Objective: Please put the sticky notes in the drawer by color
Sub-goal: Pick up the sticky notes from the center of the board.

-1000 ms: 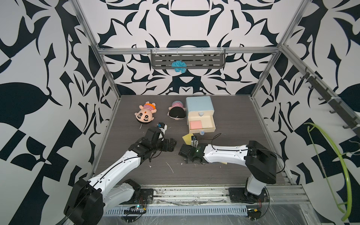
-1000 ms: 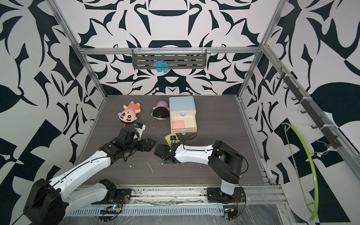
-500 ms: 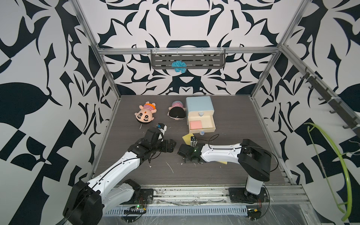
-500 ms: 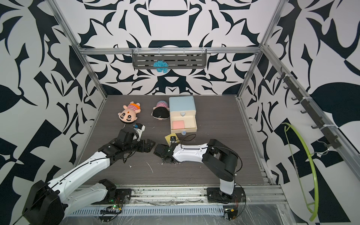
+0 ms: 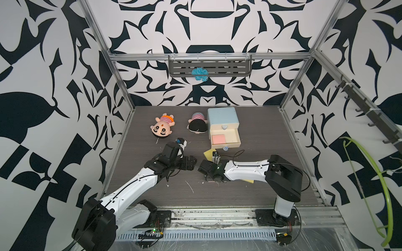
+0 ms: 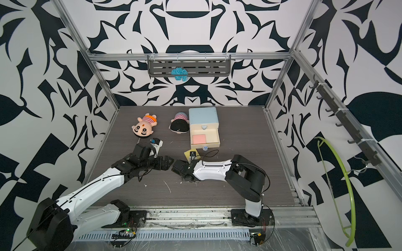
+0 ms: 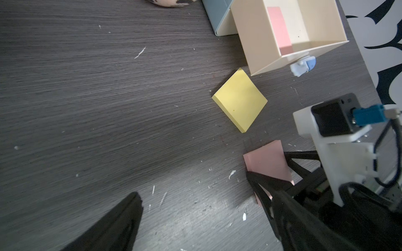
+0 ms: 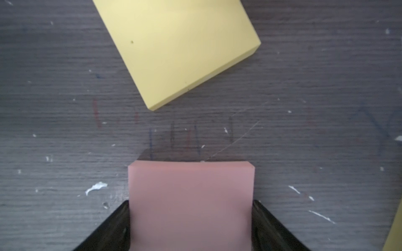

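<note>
The drawer cabinet (image 5: 221, 117) stands at the back of the table, its lower drawer (image 5: 236, 135) pulled out with a pink sticky pad (image 5: 218, 139) inside. My right gripper (image 8: 191, 208) lies low on the table, shut on a second pink sticky pad (image 8: 191, 191), with fingers (image 8: 117, 219) against both its sides. A yellow pad (image 8: 180, 43) lies just beyond it, in front of the drawer (image 7: 256, 43). Another yellow pad (image 5: 248, 180) peeks out from under the right arm. My left gripper (image 5: 193, 164) is open and holds nothing, tip to tip with the right gripper (image 5: 201, 168).
Two plush dolls (image 5: 162, 128) (image 5: 197, 125) lie left of the cabinet. A grey shelf (image 5: 228, 67) with a blue tuft hangs on the back wall. Small white paper scraps (image 5: 189, 186) dot the dark wooden table. A green hoop (image 5: 389, 195) hangs outside on the right.
The right gripper has slid a little to the left and its jaws have narrowed onto the pink pad. The left arm has hardly moved.
</note>
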Robot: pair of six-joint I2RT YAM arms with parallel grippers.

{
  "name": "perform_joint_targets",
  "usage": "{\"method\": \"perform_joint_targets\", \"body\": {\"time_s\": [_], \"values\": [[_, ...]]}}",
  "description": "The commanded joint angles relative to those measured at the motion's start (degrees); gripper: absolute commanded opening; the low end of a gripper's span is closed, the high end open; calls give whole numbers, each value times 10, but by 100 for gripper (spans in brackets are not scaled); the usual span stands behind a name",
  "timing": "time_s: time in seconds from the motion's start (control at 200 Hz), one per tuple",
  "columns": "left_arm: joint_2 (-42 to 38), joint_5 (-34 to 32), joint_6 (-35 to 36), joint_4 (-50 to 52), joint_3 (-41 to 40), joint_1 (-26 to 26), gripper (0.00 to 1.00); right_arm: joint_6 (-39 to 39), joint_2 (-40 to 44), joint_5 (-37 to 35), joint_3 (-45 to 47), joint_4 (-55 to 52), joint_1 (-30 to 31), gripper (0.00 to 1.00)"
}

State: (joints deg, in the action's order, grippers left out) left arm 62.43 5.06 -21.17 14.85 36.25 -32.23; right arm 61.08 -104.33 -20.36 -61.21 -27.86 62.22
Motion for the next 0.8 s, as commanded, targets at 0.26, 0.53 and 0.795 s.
{"method": "perform_joint_targets", "body": {"time_s": [0.26, 0.53, 0.795], "values": [[5, 5, 2, 6, 17, -1, 99, -32, 25, -4, 4, -21, -1, 82], [9, 6, 0, 0, 16, -1, 99, -56, 96, -27, -12, -41, -1, 82], [20, 15, -1, -18, 18, -1, 99, -129, 169, -65, -33, -59, -60, 82]]}}
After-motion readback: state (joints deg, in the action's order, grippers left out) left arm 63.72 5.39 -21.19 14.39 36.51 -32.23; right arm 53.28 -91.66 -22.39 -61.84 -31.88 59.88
